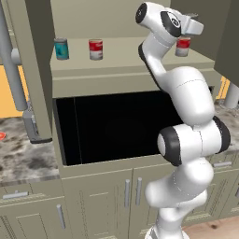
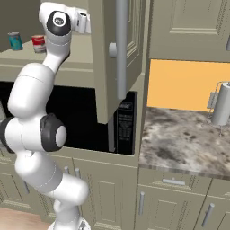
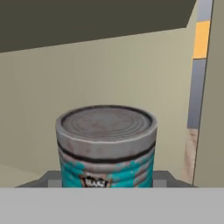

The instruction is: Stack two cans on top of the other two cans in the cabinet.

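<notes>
Hand view: a teal can (image 3: 106,146) stands upright between the fingers of the gripper (image 3: 106,183), apparently clamped, inside the cabinet (image 3: 109,74). From the left base view, the target pair, a second teal can (image 1: 61,48) and a red can (image 1: 95,49), sits upright on the shelf toward nine o'clock of the hand; another red can (image 1: 182,46) stands just beside the hand.

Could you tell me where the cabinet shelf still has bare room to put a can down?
On the cabinet shelf, the widest bare stretch lies between the middle red can and the right red can. A narrower gap separates the left teal can from the middle red can. The right end is crowded: the gripper holds a teal can there.
</notes>
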Controlling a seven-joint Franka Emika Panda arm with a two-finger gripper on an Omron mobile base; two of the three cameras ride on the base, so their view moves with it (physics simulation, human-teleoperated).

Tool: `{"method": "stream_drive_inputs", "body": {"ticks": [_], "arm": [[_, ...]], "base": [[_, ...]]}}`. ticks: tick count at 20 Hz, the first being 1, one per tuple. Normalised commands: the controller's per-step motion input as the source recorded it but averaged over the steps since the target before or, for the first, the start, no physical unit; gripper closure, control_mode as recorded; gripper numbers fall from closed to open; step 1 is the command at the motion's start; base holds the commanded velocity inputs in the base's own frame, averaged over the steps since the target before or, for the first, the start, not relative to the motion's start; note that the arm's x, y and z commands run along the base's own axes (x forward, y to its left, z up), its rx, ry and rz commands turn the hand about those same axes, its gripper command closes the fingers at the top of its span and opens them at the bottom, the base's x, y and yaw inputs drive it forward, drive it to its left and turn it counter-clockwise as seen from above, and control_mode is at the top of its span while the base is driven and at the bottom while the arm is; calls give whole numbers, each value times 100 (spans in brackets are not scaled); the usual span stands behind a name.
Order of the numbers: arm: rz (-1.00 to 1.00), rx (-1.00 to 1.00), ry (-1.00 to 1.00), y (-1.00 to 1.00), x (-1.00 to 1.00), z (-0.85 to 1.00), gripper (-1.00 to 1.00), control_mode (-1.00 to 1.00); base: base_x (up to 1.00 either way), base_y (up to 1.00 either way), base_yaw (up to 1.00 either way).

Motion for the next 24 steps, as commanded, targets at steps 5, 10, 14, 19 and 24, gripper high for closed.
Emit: {"method": "stream_drive_inputs", "body": {"ticks": [5, 10, 14, 19, 24], "arm": [[0, 0, 0, -14, 9, -7, 100, -100], [0, 0, 0, 0, 13, -4, 100, -100], [0, 0, 0, 0, 1, -7, 100, -100], [0, 0, 0, 0, 0, -5, 100, -100], [0, 0, 1, 0, 0, -4, 100, -100]], "base": [[0, 0, 0], [0, 0, 0], [0, 0, 0], [0, 0, 0], [0, 0, 0]]}}
